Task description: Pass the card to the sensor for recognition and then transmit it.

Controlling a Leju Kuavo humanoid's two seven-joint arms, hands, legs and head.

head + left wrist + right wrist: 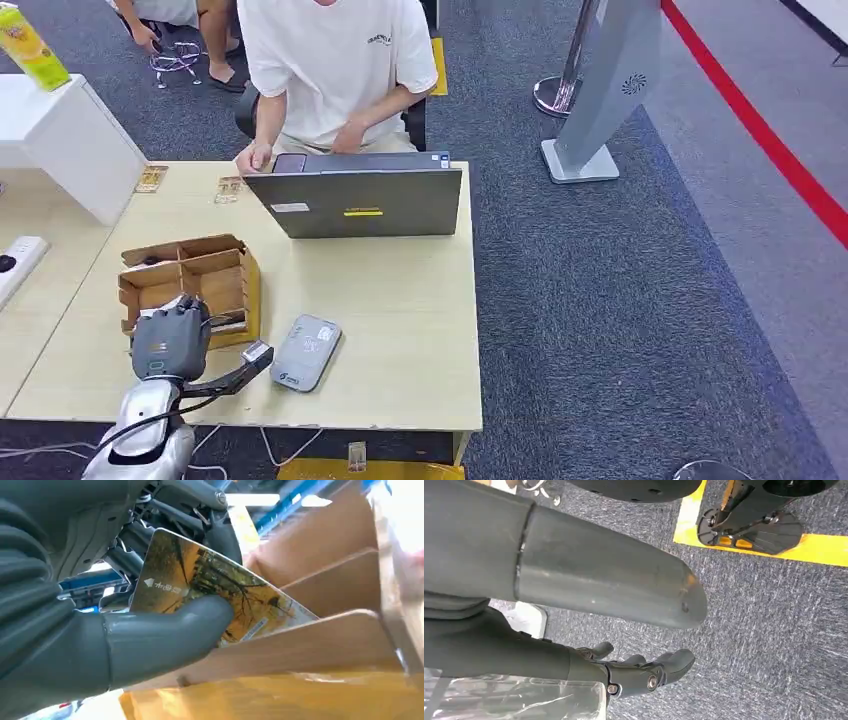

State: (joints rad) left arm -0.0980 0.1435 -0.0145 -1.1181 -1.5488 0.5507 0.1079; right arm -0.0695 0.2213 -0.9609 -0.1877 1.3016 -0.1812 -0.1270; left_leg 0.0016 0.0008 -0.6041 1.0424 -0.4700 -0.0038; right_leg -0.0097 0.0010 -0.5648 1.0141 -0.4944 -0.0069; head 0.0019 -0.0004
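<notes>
- Left hand (170,340) sits at the near edge of the cardboard box (225,268), on the near-left part of the table (400,330); the thumb (165,635) presses a card (210,587) against the darker fingers behind it, so the card is held.
- The card is partly over a box divider; whether it has cleared the compartment, I cannot tell.
- Judgement: thin, stiff, light, glossy, so apt to slip or pivot. A pinch on the flat faces near one end looks best, leaving the rest free for the sensor (306,352), just right of the hand.
- Head view places hand, box and sensor but hides the card; left wrist view shows the pinch.
- Right hand (644,672) hangs over carpet, fingers loosely curled, holding nothing.
</notes>
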